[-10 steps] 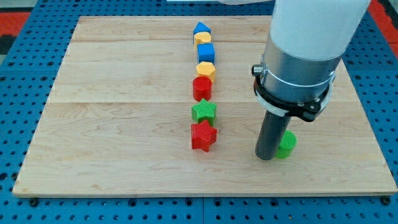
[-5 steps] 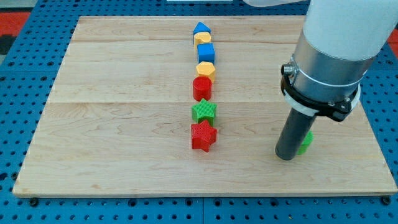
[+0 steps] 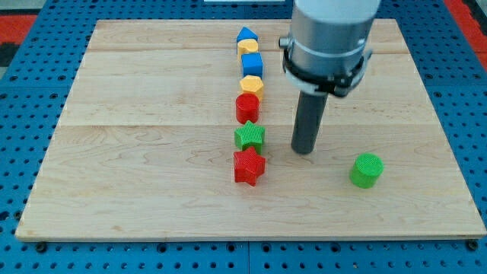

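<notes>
My tip (image 3: 304, 150) rests on the wooden board (image 3: 152, 152), touching no block. The green star (image 3: 249, 136) lies nearest, a short way to the tip's left, with the red star (image 3: 248, 166) just below it. A green cylinder (image 3: 367, 170) stands alone toward the view's lower right, apart from the tip. Above the green star a column runs up the view: red cylinder (image 3: 247, 107), yellow hexagon (image 3: 252, 84), blue cube (image 3: 252, 64), a yellow block (image 3: 247, 47) and a blue block with a pointed top (image 3: 245, 34).
The board sits on a blue perforated table (image 3: 30, 114). The arm's wide grey and white body (image 3: 331, 38) hangs over the board's upper right part.
The tip left the green cylinder and swung up and to the left, ending near the green star. The green cylinder, shoved right earlier, now stands uncovered at the lower right.
</notes>
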{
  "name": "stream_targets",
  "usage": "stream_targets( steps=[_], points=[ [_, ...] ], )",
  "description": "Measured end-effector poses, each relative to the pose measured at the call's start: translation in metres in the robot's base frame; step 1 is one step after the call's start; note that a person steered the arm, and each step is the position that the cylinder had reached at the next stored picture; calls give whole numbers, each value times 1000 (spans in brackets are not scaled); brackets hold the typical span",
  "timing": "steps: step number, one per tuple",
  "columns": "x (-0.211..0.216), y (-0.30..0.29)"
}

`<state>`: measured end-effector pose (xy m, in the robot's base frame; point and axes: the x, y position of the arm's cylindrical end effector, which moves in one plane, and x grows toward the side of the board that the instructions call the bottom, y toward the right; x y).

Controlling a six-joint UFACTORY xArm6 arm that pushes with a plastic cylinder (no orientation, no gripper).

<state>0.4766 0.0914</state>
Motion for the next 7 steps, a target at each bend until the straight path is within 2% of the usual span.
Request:
stream_targets(
  steps=[2, 3, 5, 7],
  points=[
    [7, 111],
    [12, 130],
    [52, 133],
    [58, 53]
  ],
)
